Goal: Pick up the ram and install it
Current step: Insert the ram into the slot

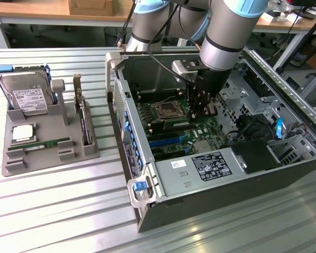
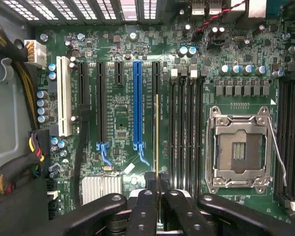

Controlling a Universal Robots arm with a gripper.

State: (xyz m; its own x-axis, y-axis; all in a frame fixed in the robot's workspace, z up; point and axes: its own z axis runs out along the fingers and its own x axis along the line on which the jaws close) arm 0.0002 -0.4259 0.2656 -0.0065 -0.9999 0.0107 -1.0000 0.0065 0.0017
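My gripper (image 2: pixel 157 186) is shut on the ram (image 2: pixel 157 132), a thin stick seen edge-on with a gold edge, running out from between the black fingertips (image 2: pixel 147 179). The ram hangs just above the motherboard, parallel to the black memory slots (image 2: pixel 184 128), over the strip between them and a black expansion slot. In the exterior view the gripper (image 1: pixel 203 109) reaches down into the open computer case (image 1: pixel 121 121), beside the empty processor socket (image 1: pixel 166 110).
The socket (image 2: pixel 239 147) lies past the memory slots; a blue expansion slot (image 2: pixel 137 103) and cable bundles (image 2: pixel 19 167) lie the other way. At the exterior view's left, a grey holder (image 1: pixel 21 163) carries a hard drive (image 1: pixel 26 95), a processor chip (image 1: pixel 22 133), another green stick (image 1: pixel 39 143) and a bracketed card (image 1: pixel 84 118).
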